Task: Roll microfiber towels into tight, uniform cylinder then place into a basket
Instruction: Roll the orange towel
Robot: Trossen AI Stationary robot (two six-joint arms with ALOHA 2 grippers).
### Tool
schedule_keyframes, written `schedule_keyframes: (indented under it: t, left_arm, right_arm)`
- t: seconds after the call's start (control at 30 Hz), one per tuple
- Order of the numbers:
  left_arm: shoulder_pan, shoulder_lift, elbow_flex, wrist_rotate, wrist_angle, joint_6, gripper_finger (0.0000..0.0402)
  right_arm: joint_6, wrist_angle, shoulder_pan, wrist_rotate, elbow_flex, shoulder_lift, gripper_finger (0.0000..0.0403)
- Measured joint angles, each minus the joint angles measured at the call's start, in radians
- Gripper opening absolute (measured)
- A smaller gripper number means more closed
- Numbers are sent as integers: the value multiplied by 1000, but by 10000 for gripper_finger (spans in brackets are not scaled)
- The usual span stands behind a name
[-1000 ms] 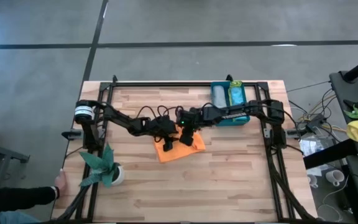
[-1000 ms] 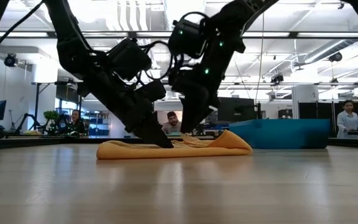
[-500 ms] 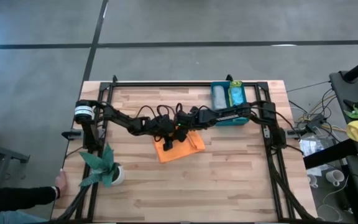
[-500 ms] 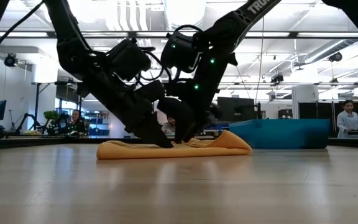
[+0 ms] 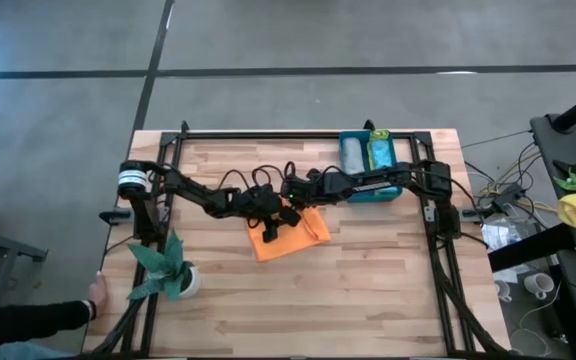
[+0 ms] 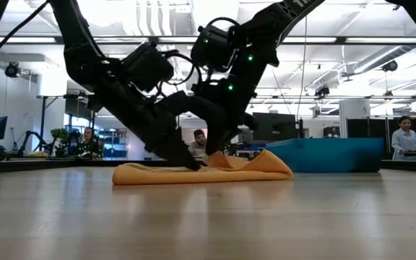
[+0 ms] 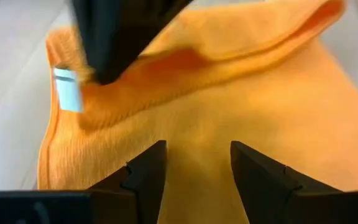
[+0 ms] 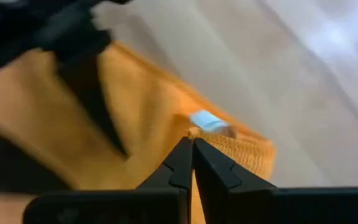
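Right gripper (image 8: 191, 163) jaws are being pressed together on the orange towel (image 5: 288, 233) hem beside its white tag (image 8: 207, 122). Left gripper (image 7: 194, 163) jaws are being held spread, pressed down on the cloth mid-table. Two rolled towels (image 5: 368, 154) are already lying in the teal basket (image 5: 382, 192) beyond. Rolling is judged just starting; next, the pinched edge is to be lifted and turned over tightly.

Wooden table (image 5: 368, 270), orange towel (image 5: 293, 238), basket (image 5: 370, 190), potted plant (image 5: 168, 270)
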Motion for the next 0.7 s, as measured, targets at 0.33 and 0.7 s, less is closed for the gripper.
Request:
schedule_keyframes:
  t: [0.33, 0.7]
  left_arm:
    - [1, 1, -9, -7, 1, 1, 164]
    - [2, 1, -9, -7, 2, -2, 164]
  right_arm:
    - [3, 126, -29, -142, -28, 41, 9]
    - [3, 168, -53, -97, -31, 76, 59]
